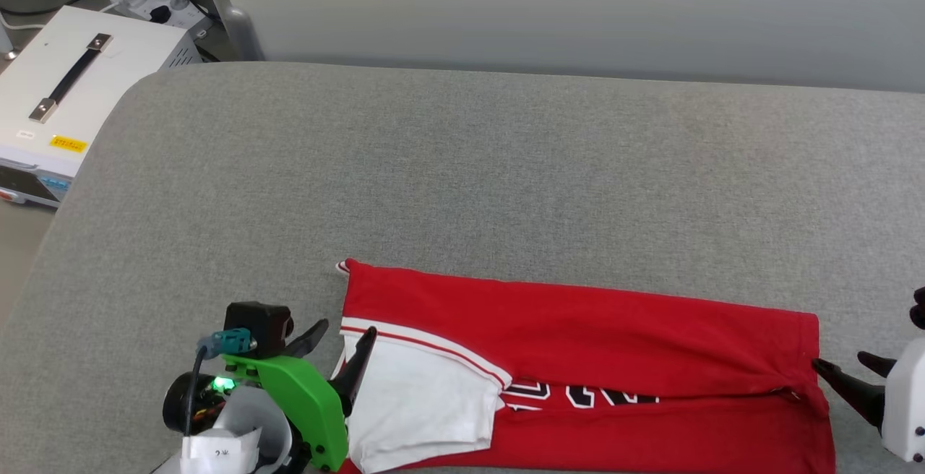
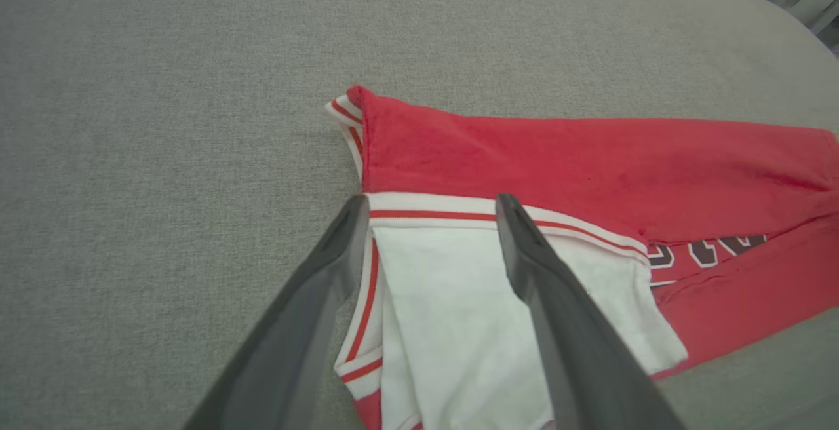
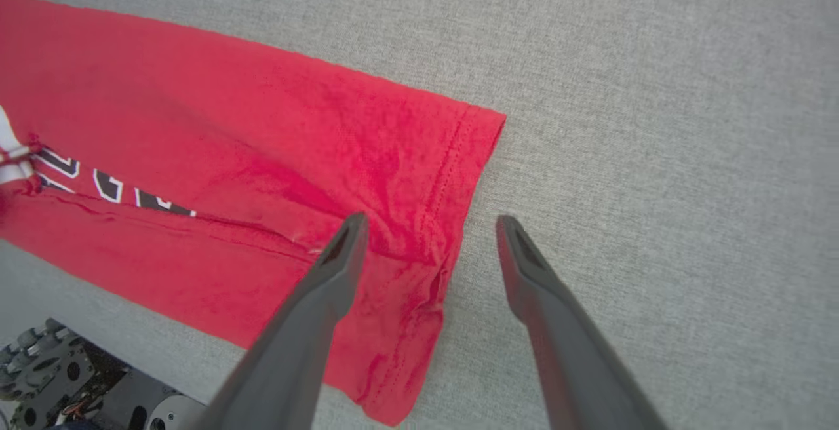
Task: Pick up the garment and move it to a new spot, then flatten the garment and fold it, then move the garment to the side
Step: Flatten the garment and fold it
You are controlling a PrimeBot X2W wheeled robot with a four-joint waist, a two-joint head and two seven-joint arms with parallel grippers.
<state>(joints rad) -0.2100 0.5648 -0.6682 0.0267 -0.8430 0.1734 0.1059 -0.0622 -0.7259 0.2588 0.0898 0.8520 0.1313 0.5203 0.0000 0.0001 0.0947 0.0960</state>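
Your garment (image 1: 578, 322) lies folded | left pincer (image 1: 347, 328) spread at white sleeve (image 1: 419, 402) | right pincer (image 1: 840, 360) spread at hem (image 1: 815, 337)

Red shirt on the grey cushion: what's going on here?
The red T-shirt lies on the grey upholstered surface, folded lengthwise into a long strip, with its white sleeve on top at the robot's left end. The left gripper is at the sleeve end and the right gripper at the hem. Both have jaws open, straddling the cloth's edge. Neither holds it; probably mid-fold.
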